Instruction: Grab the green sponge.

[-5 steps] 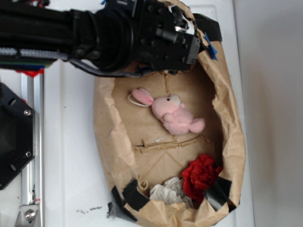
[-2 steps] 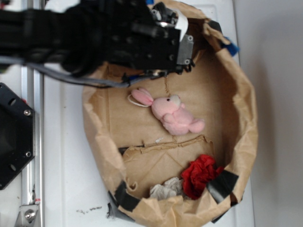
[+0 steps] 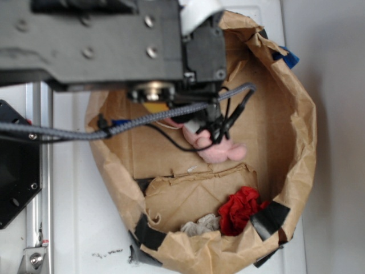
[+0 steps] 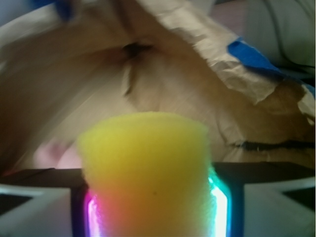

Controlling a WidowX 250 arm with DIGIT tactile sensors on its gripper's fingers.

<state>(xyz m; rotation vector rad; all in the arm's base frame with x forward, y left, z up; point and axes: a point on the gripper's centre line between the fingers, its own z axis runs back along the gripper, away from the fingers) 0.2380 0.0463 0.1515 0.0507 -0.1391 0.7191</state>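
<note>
The green sponge fills the middle of the wrist view as a rounded yellow foam block; its green face does not show. My gripper is shut on it, with the glowing pads pressed against both of its sides. In the exterior view only a small yellow patch of the sponge peeks out under the large black arm, which hides the gripper. The sponge hangs above the brown paper bag's floor.
The crumpled paper bag has raised walls with black tape and blue tape. Inside it lie a pink plush bunny, a red ruffled cloth and a white crumpled wad. An aluminium rail runs at the left.
The arm has come up towards the exterior camera and now looms large, its cables covering the bunny's head. The bag's walls have spread and shifted.
</note>
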